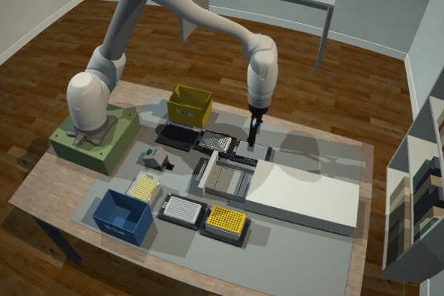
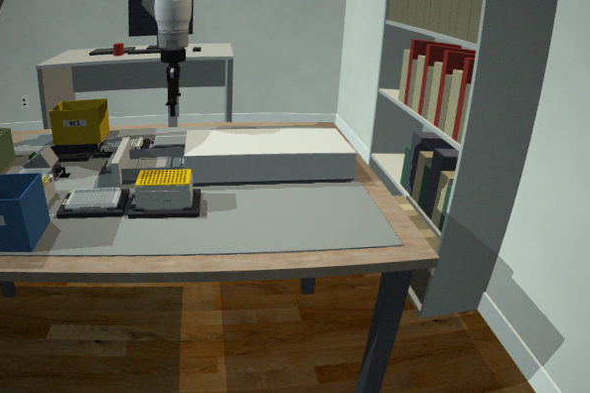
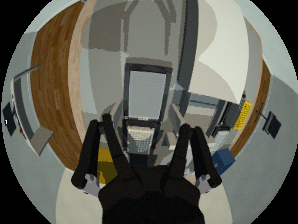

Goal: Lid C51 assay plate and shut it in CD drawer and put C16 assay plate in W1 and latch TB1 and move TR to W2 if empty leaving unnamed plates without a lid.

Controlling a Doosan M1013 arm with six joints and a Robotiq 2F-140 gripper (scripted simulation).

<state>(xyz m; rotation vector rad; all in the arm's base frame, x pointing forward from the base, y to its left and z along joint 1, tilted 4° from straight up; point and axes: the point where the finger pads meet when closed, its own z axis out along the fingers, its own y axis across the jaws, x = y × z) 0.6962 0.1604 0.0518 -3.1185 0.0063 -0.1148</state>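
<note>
Gripper [image 1: 252, 146] poised over plate lid [image 1: 252, 151], fingers spread, nothing between them.
Lid lies on the black plate behind the cooler's open drawer [image 1: 225, 181]; light plate sits just left of it; clear plate [image 1: 182, 209] on front nest near blue bin [image 1: 123, 216].

A bookshelf [image 2: 483, 149] stands against the tabletop's [image 2: 229, 265] right edge, holding red and beige binders [image 2: 440, 81] on one level and dark books [image 2: 430, 171] below. Beyond the far edge, a grey desk [image 2: 130, 55] stands by the wall, with a small red cup [image 2: 118, 48] on it. The floor [image 2: 130, 337] is wood planking.
</note>
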